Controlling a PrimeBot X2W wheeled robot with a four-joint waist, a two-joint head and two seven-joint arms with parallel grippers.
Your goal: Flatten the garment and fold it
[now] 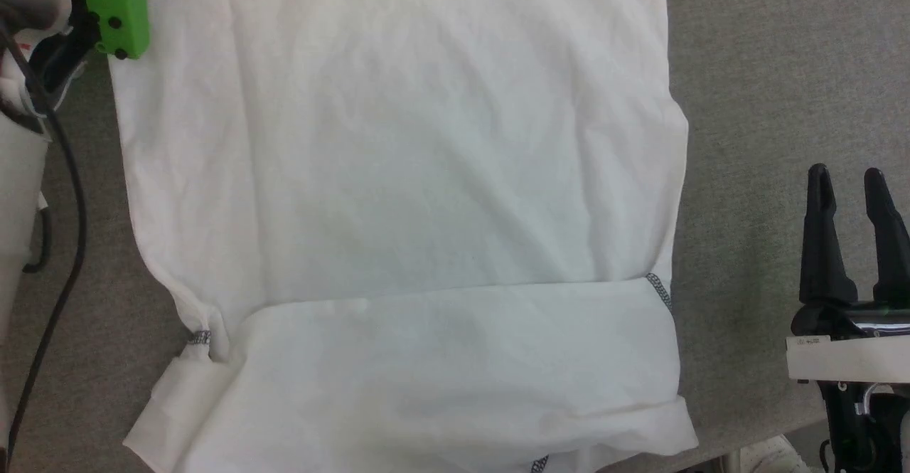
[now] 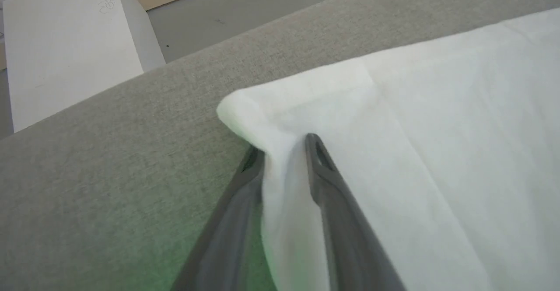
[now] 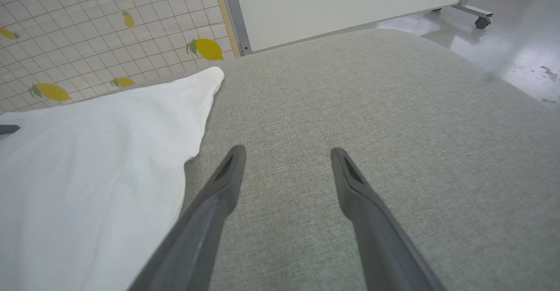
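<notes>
Okay: shirt [image 1: 398, 174] lies spread on the table [image 1: 746, 103]. Thin, limp, light; it'll drag and wrinkle. My left gripper [image 2: 282, 145] pinches a bunched corner, right gripper [image 3: 286, 155] gapes over bare table. Grab corners, not the middle.

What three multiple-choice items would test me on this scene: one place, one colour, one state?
1. The right gripper is: A on the garment; B over bare table; C inside a box.
2. The garment's seam stitching is: A dark grey; B red; C yellow.
3. Between the left gripper's fingers: A nothing; B a cable; C a garment fold.
1 B: grey table shows between its open fingers. 2 A: seen at the fold's corner. 3 C: white fabric fills the gap.
</notes>
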